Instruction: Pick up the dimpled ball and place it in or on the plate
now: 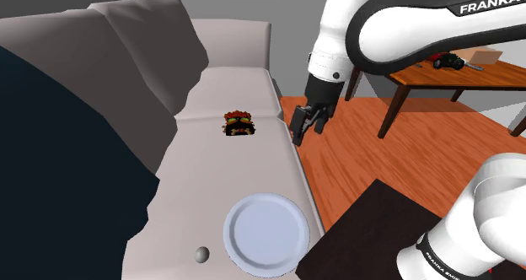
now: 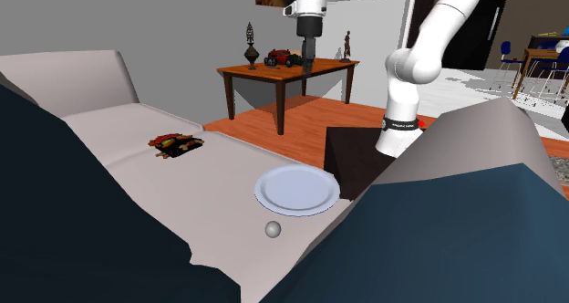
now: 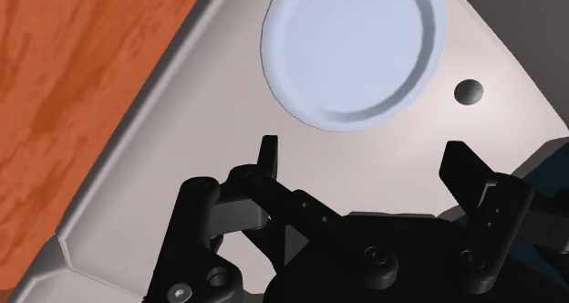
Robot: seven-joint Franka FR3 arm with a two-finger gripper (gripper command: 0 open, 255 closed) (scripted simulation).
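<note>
Sofa seat (image 1: 228,164) carries the plate (image 1: 266,234). Gripper (image 3: 365,155) hangs above, fingers apart, empty. Dimpled ball (image 1: 201,254): small, grey, on the cushion near the plate. Risk: an off-centre descent nudges it and it rolls away.

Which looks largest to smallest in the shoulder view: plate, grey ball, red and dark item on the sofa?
1. plate
2. red and dark item, which lies farther from the camera, so its true size is unsure
3. grey ball

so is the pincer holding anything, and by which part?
Nothing held. The pincer is open and empty; the grey ball lies on the sofa beside the plate.
</note>
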